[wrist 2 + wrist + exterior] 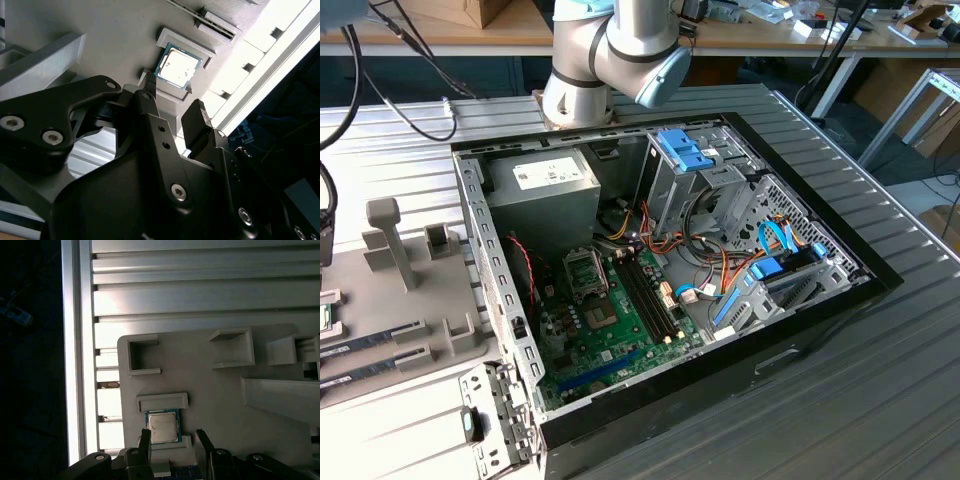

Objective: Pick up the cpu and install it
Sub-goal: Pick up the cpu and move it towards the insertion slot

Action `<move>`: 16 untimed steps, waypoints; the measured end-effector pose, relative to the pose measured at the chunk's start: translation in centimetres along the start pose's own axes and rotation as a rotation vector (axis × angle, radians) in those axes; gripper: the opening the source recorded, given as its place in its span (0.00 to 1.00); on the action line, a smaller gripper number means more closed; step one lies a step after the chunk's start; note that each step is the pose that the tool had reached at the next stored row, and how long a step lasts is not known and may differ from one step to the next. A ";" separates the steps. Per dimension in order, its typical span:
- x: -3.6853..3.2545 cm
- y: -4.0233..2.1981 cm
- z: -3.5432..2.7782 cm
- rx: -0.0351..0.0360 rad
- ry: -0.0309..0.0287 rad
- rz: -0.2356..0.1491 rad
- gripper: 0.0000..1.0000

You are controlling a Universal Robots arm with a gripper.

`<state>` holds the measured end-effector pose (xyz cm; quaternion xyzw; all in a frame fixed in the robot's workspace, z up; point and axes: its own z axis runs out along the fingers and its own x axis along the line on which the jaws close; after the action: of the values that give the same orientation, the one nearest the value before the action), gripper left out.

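The task is at its very start. The cpu (pixel 162 426) lies flat, silver top up, in a shallow square nest on the grey holder plate (pixel 225 390), which rests on the ribbed metal desk (pixel 200 290). It has not been lifted.

In the first wrist view the gripper (pixel 173 437) hangs close over the nest with its fingers (pixel 145 436) spread apart and holding nothing. The gap between them is wider than the chip. One fingertip lines up with one edge of the cpu, and the other stands clear of the opposite edge. The second wrist view shows the same thing from the other side: the cpu (pixel 176 67) sits in its nest just beyond the two dark fingertips (pixel 198 107). Whether either tip touches the chip or the plate cannot be told.

In the exterior view the arm (pixel 620 50) rises behind the open computer case (pixel 720 380), which lies on its side on the desk. Inside it the green motherboard (pixel 620 340) faces up, with the square socket (pixel 587 272) near the middle. Nothing silver can be made out in the socket, though whether its frame stands open is not clear.

Judged from this, the approach to the chip is all that looks done — the grasp, the carry across to the case and the seating in the socket all remain.
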<state>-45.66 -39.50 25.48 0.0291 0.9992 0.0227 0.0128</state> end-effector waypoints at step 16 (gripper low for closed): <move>-0.19 -0.02 0.73 0.0007 0.0000 -0.001 0.48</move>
<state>-45.45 -39.49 24.76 0.0286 0.9993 0.0224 0.0128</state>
